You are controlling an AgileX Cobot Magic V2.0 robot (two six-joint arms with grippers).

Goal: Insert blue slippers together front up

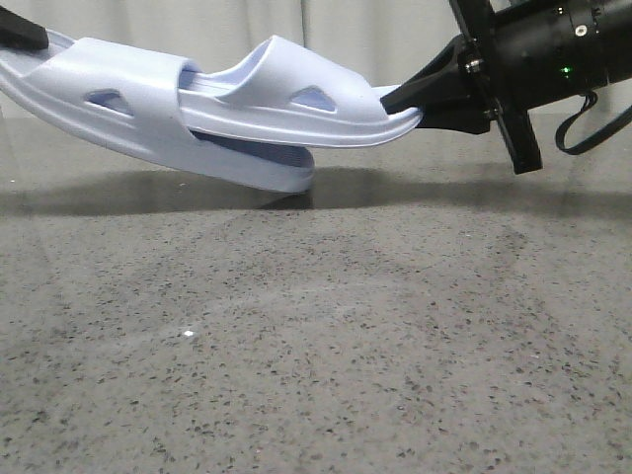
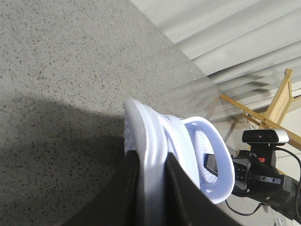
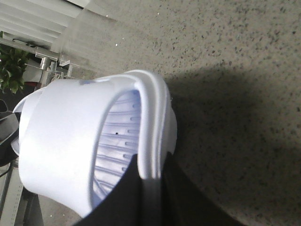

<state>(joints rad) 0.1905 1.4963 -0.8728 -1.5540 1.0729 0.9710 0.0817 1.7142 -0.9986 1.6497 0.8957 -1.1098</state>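
Two pale lavender-blue slippers hang above the speckled table, nested heel into heel. The left slipper (image 1: pixel 109 99) tilts down to the right, its heel just above the table. The right slipper (image 1: pixel 296 109) has its heel pushed under the left one's strap. My left gripper (image 1: pixel 22 38) is shut on the left slipper's toe rim (image 2: pixel 153 141). My right gripper (image 1: pixel 410 99) is shut on the right slipper's toe rim (image 3: pixel 153 141). In the left wrist view the right slipper (image 2: pixel 211 160) shows beyond the left one.
A grey speckled table (image 1: pixel 316 336) fills the front. Pale curtains (image 1: pixel 375 30) hang behind it. A wooden frame (image 2: pixel 277 103) stands past the table. A plant (image 3: pixel 11 66) stands beyond the far edge.
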